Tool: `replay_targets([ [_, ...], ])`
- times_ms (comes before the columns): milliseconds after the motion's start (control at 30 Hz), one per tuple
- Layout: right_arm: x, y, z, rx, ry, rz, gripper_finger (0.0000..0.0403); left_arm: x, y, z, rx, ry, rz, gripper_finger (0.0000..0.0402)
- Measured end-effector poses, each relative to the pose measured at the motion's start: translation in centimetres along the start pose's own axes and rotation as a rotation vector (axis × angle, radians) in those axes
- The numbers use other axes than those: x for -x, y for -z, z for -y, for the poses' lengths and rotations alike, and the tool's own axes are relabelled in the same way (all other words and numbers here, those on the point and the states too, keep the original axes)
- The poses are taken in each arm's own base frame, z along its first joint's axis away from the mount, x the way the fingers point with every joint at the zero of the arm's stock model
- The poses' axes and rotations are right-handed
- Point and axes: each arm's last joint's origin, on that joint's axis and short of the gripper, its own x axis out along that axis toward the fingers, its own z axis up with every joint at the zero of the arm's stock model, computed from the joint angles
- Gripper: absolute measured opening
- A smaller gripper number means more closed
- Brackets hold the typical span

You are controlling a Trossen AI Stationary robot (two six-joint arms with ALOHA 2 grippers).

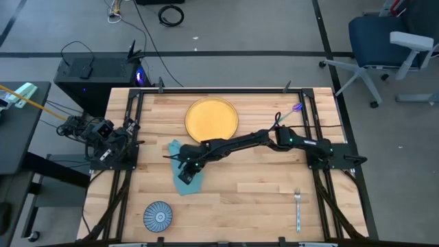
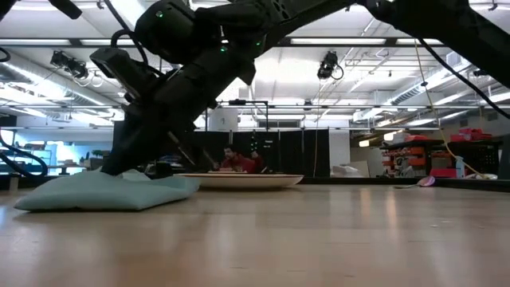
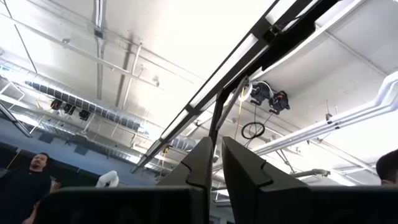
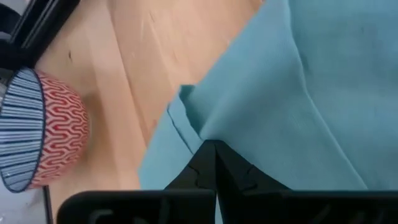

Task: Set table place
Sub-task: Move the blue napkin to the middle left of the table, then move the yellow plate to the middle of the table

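Note:
A teal cloth napkin (image 1: 175, 149) lies on the light wooden table (image 1: 260, 199), left of centre, just near of a yellow plate (image 1: 211, 118). My right gripper (image 1: 185, 177) reaches across from the table's right side and is shut on the napkin (image 4: 298, 81). In the low view the arm comes down onto the napkin (image 2: 103, 193). My left gripper (image 3: 215, 163) is slightly open and empty. It points up at the ceiling, folded back at the table's left edge (image 1: 103, 136). My right gripper pinches a raised fold of the napkin (image 4: 208, 132) between its two fingertips, near one corner of the cloth. The fingers come slanting down from above and from the table's right. The rest of the napkin lies slack on the table.
A striped, red-patterned bowl (image 1: 158, 215) stands near the front left and shows in the right wrist view (image 4: 37, 137). A fork (image 1: 298, 207) lies at the front right. A small purple item (image 1: 297, 108) lies at the far right. Bare wood lies between bowl and fork.

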Motion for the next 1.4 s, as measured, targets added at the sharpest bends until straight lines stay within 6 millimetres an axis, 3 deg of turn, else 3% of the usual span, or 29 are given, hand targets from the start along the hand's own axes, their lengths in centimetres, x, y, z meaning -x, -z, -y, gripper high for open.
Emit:
replay_targets([
  [500,0.3,-1.5,1.0,-0.027,-0.015,0.026,0.0003,0.0,0.0,0.0,0.0,0.0,0.0,0.0045],
  [667,0.7,-1.5,0.5,-0.033,-0.071,-0.014,0.0003,0.0,0.0,0.0,0.001,0.0,0.0,0.0042],
  [767,2.0,-1.7,-0.5,-0.037,-0.101,-0.011,0.0004,0.0,0.0,0.0,0.001,0.001,0.0,0.0039],
  [900,5.5,-2.7,-3.0,0.019,-0.158,0.05,0.0004,0.0,0.0,0.0,0.001,0.001,0.001,0.0043],
  [1033,10.5,-3.6,-5.6,0.104,-0.21,0.126,0.0004,0.0,0.0,0.0,0.0,0.0,0.001,0.0045],
  [1200,18.6,-3.8,-8.6,0.237,-0.231,0.231,0.0004,0.0,0.0,0.0,-0.006,0.0,0.004,0.004],
  [1400,28.4,-2.2,-10.7,0.357,-0.147,0.369,0.0004,0.0,-0.1,0.0,-0.006,-0.008,0.008,0.0034],
])
